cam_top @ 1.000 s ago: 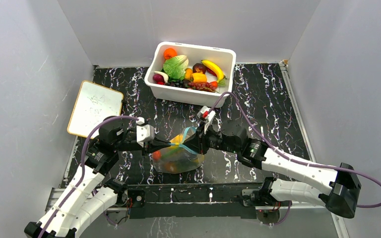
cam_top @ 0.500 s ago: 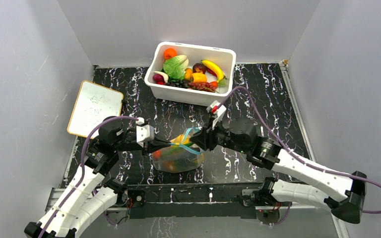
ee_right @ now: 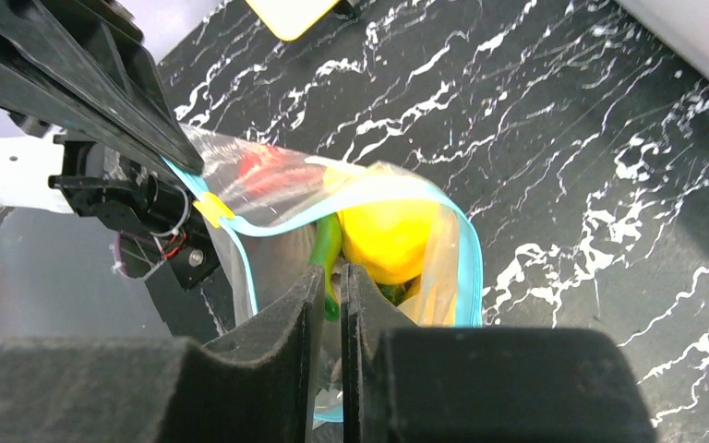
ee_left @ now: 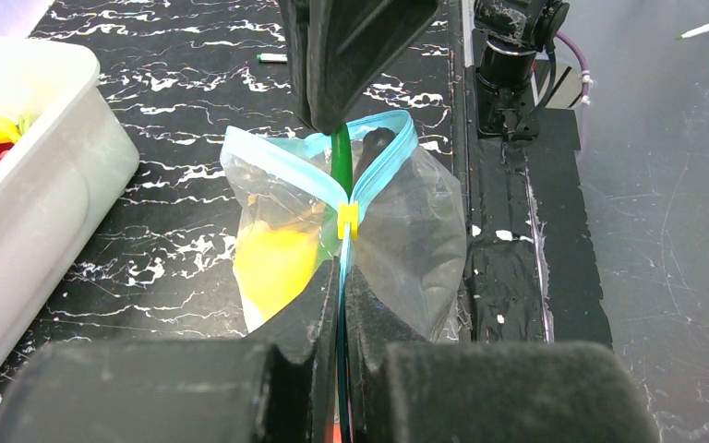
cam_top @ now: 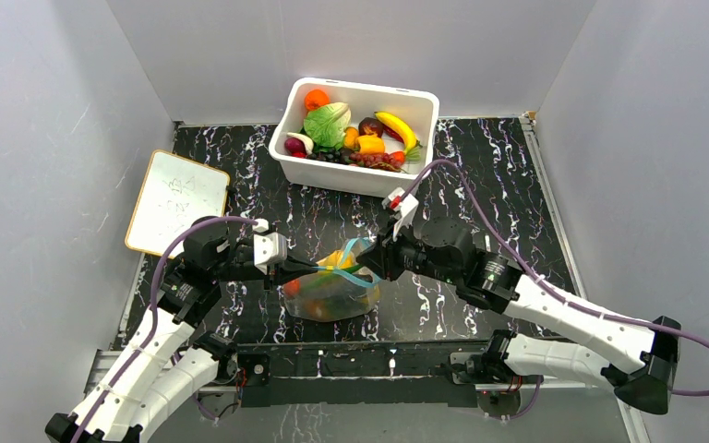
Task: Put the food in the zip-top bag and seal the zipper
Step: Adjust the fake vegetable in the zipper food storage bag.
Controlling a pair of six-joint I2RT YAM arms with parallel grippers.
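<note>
The clear zip-top bag (cam_top: 332, 297) is held up by the left gripper, zipper (ee_left: 386, 159) spread open; yellow fruit (ee_right: 390, 235) and red pieces (ee_right: 268, 171) are contained.

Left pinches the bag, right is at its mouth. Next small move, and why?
Probably the right gripper should press the green stem down below the zipper. The stem pokes up through the open mouth of the zip-top bag, so the strip could not close past it. The left gripper, shut on the zipper behind the yellow slider, steadies the bag.
</note>
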